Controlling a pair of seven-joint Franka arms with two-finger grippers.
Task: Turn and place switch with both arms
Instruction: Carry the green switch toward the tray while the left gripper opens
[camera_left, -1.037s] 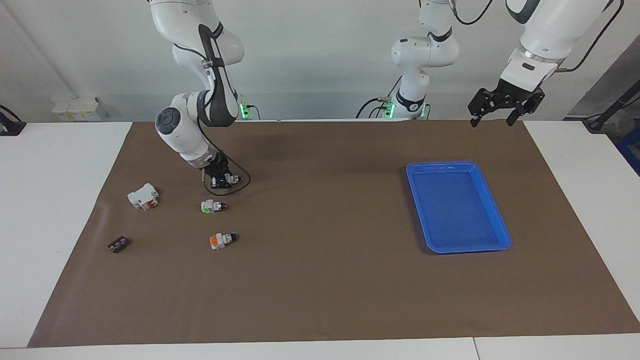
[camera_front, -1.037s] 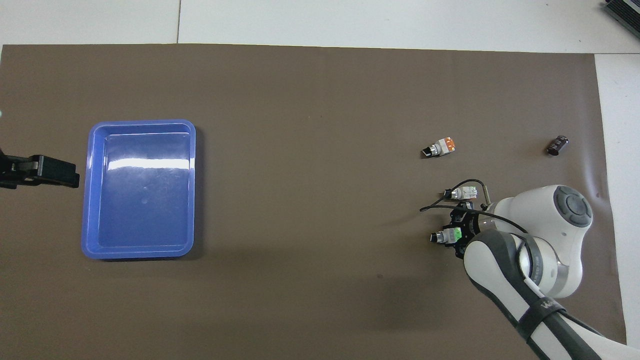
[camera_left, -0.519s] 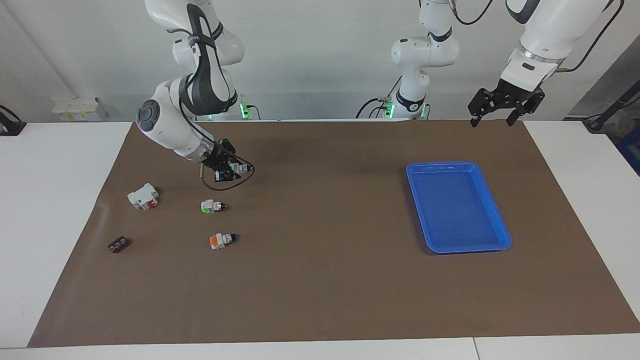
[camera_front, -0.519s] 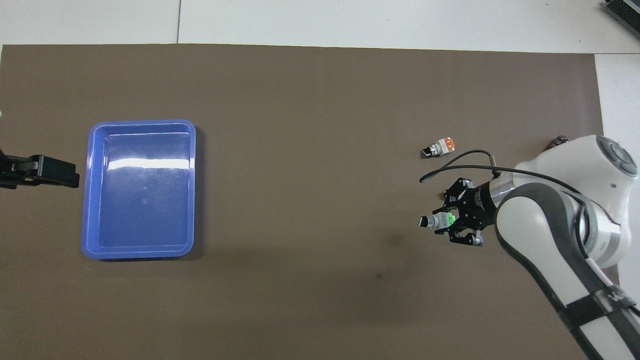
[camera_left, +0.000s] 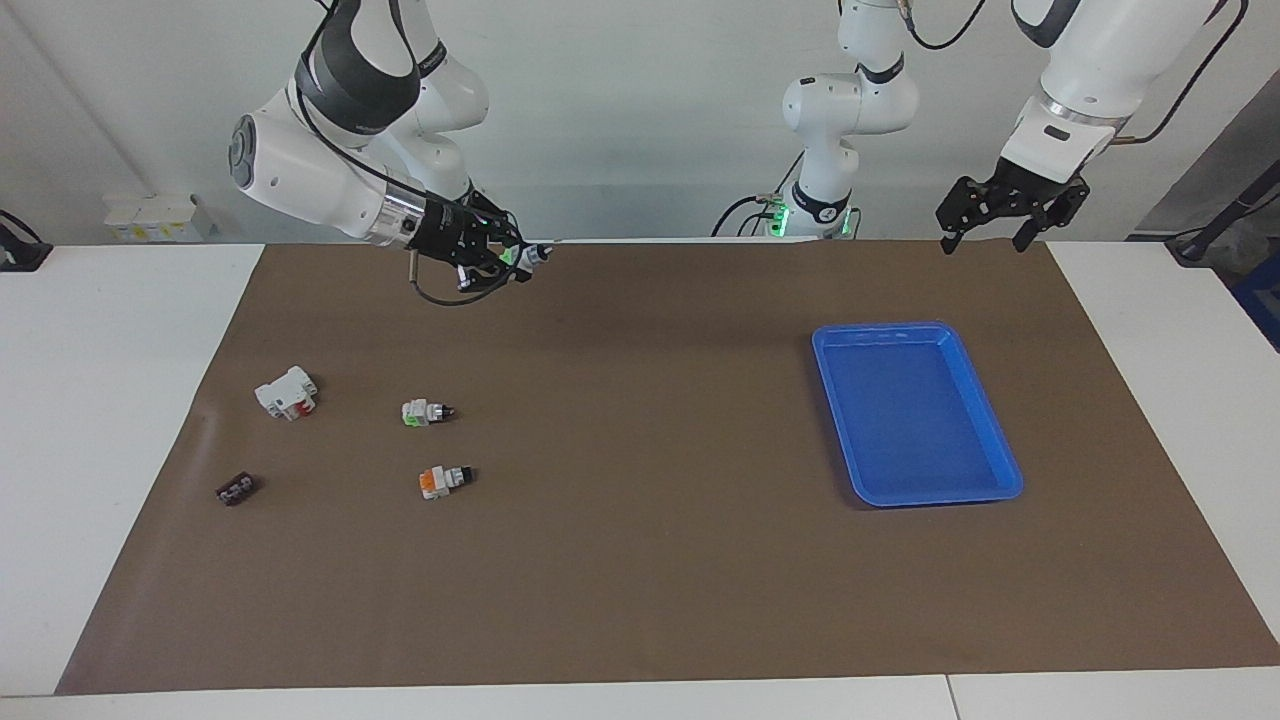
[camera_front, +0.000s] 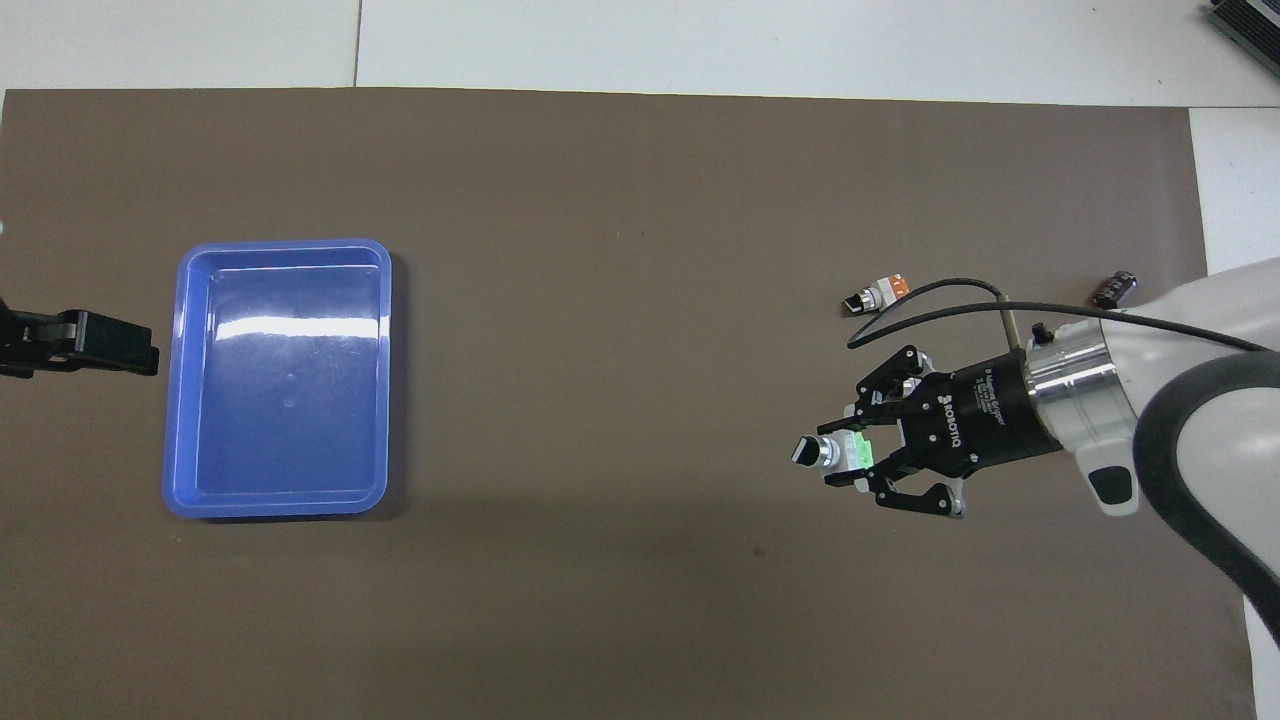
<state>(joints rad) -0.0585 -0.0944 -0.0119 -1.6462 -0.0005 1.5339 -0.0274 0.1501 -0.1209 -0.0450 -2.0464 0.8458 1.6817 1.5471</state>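
The switch (camera_left: 522, 258) (camera_front: 833, 452), white-grey with a black knob and a light-green block, hangs in the air with my right gripper (camera_left: 508, 262) (camera_front: 850, 450) shut on its green end. It is tilted over the brown mat, knob pointing toward the left arm's end of the table. A second switch of the same look (camera_left: 425, 412) lies on the mat. My left gripper (camera_left: 985, 235) (camera_front: 140, 352) waits open and holds nothing, raised over the mat's end beside the blue tray.
A blue tray (camera_left: 880, 328) (camera_front: 280, 243) sits toward the left arm's end. An orange-ended switch (camera_left: 443, 481) (camera_front: 878, 295), a white-and-red block (camera_left: 287, 392) and a small dark part (camera_left: 235, 489) (camera_front: 1115, 290) lie toward the right arm's end.
My right arm has lifted the switch well up off the mat and swung it toward the middle of the table, its wrist turning level. The left arm has not moved.
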